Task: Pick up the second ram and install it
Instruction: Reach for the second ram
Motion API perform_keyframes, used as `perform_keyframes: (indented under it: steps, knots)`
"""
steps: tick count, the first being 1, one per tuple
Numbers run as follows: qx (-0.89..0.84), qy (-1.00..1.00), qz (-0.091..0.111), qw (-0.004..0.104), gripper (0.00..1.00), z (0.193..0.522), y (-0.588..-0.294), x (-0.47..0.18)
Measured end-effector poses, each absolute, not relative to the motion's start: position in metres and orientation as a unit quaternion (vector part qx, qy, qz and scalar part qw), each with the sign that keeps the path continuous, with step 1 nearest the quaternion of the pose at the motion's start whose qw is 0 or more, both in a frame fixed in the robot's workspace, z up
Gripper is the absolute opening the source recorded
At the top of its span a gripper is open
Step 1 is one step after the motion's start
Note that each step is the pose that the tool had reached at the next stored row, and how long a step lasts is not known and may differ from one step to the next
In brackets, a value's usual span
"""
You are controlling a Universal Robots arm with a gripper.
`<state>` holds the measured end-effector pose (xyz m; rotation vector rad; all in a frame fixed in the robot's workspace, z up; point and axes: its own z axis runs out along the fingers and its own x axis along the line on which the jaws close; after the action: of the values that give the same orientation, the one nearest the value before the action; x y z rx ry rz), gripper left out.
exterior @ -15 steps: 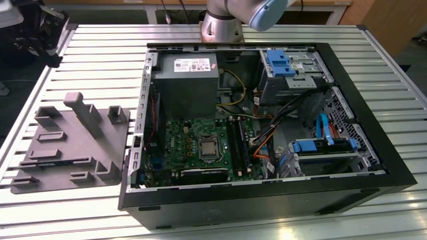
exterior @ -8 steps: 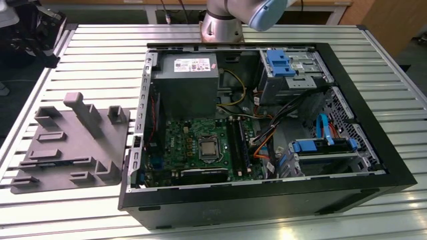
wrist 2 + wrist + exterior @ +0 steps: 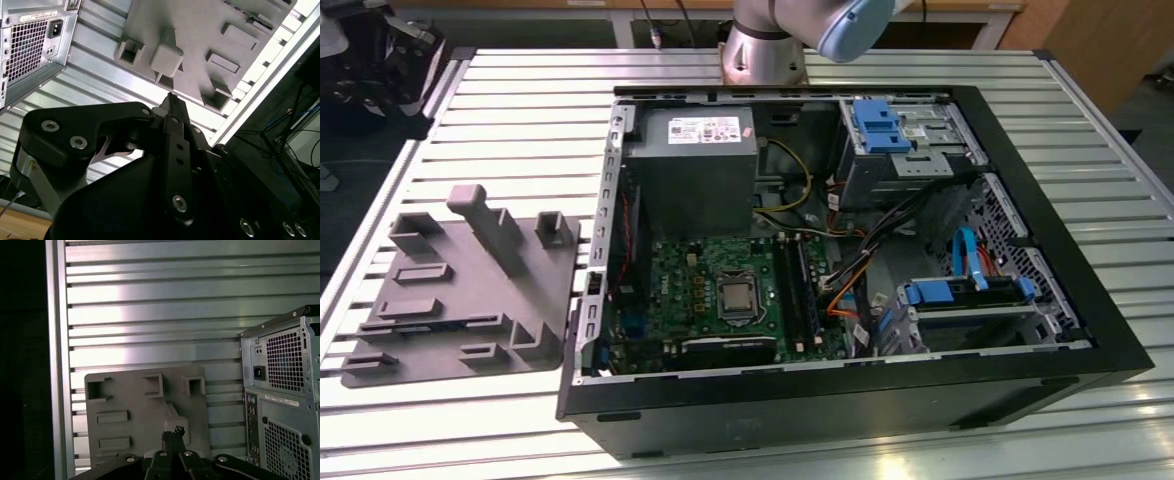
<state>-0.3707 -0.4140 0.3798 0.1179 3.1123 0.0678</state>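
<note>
The exterior view looks steeply down from afar on the open black metal computer case and grey moulded plastic tray. Both wrist views sit close behind the black gripper, facing past its jaws; all three share the tray, lying beyond the jaws

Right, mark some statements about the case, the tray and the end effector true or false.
1. The computer case lies open, its motherboard exposed. True.
2. The grey tray sits inside the case. False: it lies on the table beside the case, on the exterior view's left.
3. The end effector faces the tray in both wrist views. True.
4. The end effector is wide open. False: it is shut.
</note>
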Motion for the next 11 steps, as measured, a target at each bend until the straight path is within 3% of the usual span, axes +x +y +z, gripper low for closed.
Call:
perform_keyframes:
  steps: [11]
  knots:
    - [0.038, 0.999, 0.022, 0.013, 0.11, 0.3777, -0.4207, -0.3722]
